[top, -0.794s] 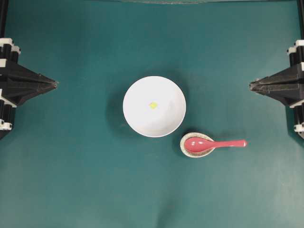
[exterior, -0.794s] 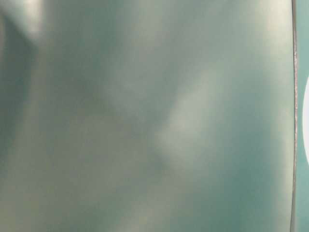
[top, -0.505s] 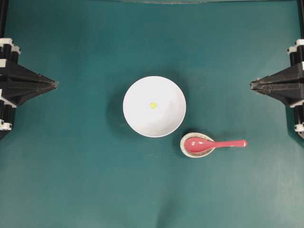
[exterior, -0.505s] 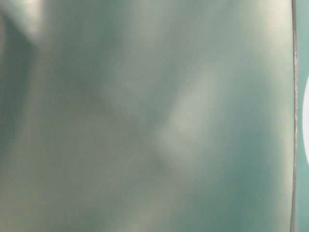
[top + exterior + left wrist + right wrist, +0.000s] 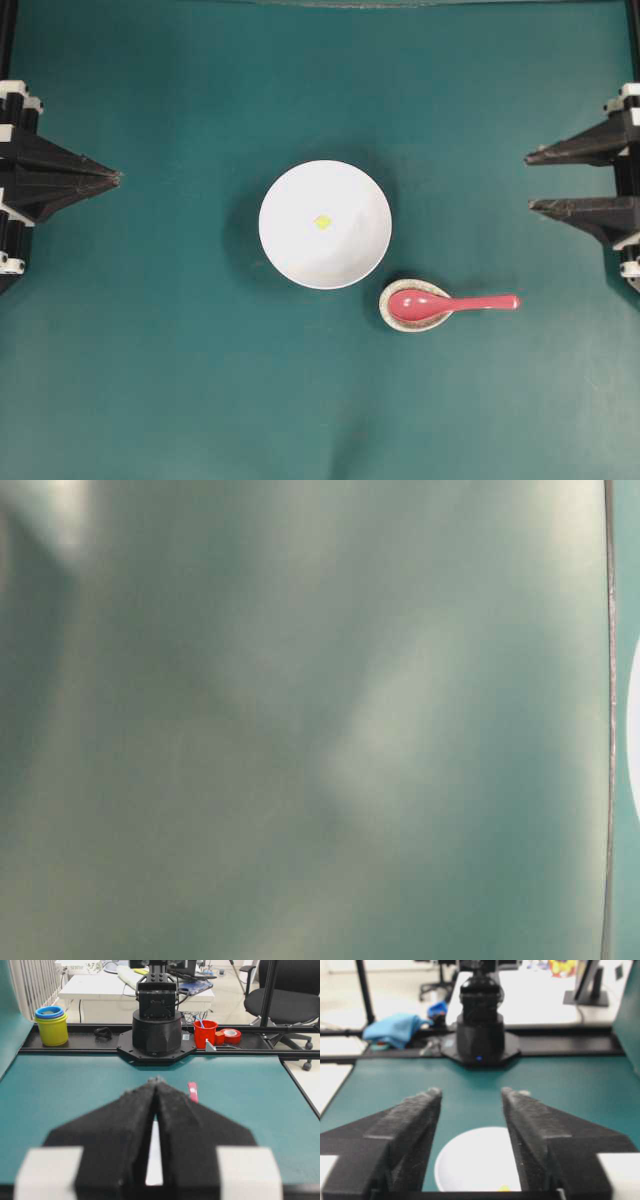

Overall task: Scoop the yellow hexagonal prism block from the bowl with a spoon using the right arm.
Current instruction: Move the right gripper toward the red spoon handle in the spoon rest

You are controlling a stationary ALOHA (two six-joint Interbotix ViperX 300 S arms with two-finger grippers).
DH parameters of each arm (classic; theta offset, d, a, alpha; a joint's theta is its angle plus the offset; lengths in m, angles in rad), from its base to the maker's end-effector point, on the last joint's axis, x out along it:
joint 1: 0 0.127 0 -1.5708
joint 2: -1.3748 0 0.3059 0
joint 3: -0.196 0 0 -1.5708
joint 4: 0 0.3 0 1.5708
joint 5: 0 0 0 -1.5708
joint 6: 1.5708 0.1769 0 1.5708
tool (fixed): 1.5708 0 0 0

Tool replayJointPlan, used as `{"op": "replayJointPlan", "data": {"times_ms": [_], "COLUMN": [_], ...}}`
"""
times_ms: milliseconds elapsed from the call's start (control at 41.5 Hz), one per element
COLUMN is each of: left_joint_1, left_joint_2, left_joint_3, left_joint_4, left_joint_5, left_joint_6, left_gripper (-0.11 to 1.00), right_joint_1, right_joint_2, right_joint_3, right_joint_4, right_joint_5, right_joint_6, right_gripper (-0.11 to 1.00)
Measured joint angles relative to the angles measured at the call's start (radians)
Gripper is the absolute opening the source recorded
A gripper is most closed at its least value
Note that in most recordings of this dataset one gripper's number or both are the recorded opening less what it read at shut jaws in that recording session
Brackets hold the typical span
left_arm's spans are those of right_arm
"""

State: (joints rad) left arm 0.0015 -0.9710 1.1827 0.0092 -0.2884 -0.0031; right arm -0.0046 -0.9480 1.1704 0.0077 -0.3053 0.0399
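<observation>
The white bowl (image 5: 325, 250) sits mid-table with the tiny yellow hexagonal prism block (image 5: 322, 222) lying inside it. In the right wrist view the bowl (image 5: 475, 1160) shows between the jaws, the block (image 5: 504, 1188) a sliver at the bottom edge. The pinkish-red spoon (image 5: 450, 303) rests with its scoop in a speckled beige spoon rest (image 5: 392, 317), handle pointing right. My right gripper (image 5: 528, 181) hangs at the right edge, open and empty, far from the spoon. At the left edge my left gripper (image 5: 118, 177) is shut on nothing. The spoon's handle tip (image 5: 192, 1092) peeks past its fingers.
The teal mat (image 5: 200, 380) covers the table. Each arm's black base (image 5: 156, 1035) stands at the far side in the other arm's wrist view. The table-level view is a blurred teal blank with a white sliver (image 5: 634, 730) at its right edge.
My right gripper's jaws have spread apart from shut to wide open. The left gripper, bowl, block and spoon have not moved.
</observation>
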Motion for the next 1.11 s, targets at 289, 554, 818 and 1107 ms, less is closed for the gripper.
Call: {"op": "replayJointPlan", "data": {"times_ms": [289, 554, 818, 1107], "left_joint_1": [0.000, 0.000, 0.000, 0.000], "left_joint_2": [0.002, 0.002, 0.003, 0.005], "left_joint_3": [0.000, 0.000, 0.000, 0.000], "left_joint_4": [0.000, 0.000, 0.000, 0.000], "left_joint_5": [0.000, -0.002, 0.002, 0.002], "left_joint_6": [0.002, 0.002, 0.005, 0.006], "left_gripper": [0.00, 0.00, 0.00, 0.00], "right_joint_1": [0.032, 0.091, 0.181, 0.287], "right_joint_2": [0.100, 0.264, 0.495, 0.733], "right_joint_3": [0.035, 0.106, 0.160, 0.176], "right_joint_4": [0.003, 0.048, 0.138, 0.245], "right_joint_5": [-0.094, -0.279, -0.500, -0.709], "right_joint_6": [0.014, 0.023, 0.029, 0.026], "right_gripper": [0.56, 0.56, 0.56, 0.56]}}
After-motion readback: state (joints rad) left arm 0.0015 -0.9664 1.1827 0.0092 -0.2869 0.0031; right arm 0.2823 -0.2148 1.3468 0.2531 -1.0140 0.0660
